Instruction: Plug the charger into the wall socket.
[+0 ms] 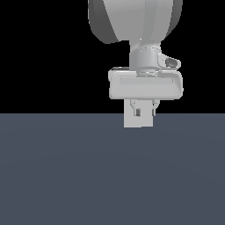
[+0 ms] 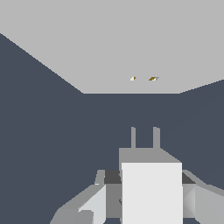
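In the wrist view my gripper (image 2: pixel 146 186) is shut on the charger (image 2: pixel 151 192), an off-white block with a finger on each side. Two prongs (image 2: pixel 144 138) stick out of its front and point at the wall socket (image 2: pixel 109 43), a flat pale plate with two small dark-yellowish holes (image 2: pixel 143 78). There is a gap between the prongs and the plate. The prongs stand roughly in line with the holes. In the exterior view the gripper (image 1: pixel 145 110) hangs just above the floor with the off-white block (image 1: pixel 131 121) between its fingers. I cannot pick out the socket plate there.
A flat dark blue-grey floor (image 1: pixel 66 176) runs across the scene and shows in the wrist view (image 2: pixel 52 140). The background above it is black. The arm's wrist (image 1: pixel 145 57) rises above the gripper.
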### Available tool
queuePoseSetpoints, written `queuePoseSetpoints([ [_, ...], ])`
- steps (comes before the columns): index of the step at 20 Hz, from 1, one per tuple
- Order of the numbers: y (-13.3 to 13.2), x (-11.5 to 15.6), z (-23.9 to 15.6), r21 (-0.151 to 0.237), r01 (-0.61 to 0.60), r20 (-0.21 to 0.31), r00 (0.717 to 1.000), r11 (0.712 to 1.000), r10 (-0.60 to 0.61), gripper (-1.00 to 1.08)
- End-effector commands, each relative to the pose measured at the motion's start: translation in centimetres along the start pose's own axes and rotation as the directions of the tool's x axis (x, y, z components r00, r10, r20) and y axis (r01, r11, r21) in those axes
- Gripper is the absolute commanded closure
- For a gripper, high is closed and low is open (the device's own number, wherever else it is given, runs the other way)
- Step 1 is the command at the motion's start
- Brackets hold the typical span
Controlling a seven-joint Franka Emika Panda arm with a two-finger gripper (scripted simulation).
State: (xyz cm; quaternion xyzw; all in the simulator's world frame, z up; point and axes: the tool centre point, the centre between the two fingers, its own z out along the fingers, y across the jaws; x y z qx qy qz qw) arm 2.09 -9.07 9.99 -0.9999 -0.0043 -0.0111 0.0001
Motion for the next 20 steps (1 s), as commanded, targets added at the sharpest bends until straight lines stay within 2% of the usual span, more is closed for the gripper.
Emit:
queuePoseSetpoints([
  [1, 0.0, 0.4, 0.0, 0.000, 0.000, 0.000, 1.000, 1.000, 0.000, 1.08],
  [12, 0.0, 3.8, 0.1, 0.000, 0.000, 0.000, 1.000, 1.000, 0.000, 1.08],
  [20, 0.0, 4.7, 0.1, 0.000, 0.000, 0.000, 1.000, 1.000, 0.000, 1.08],
])
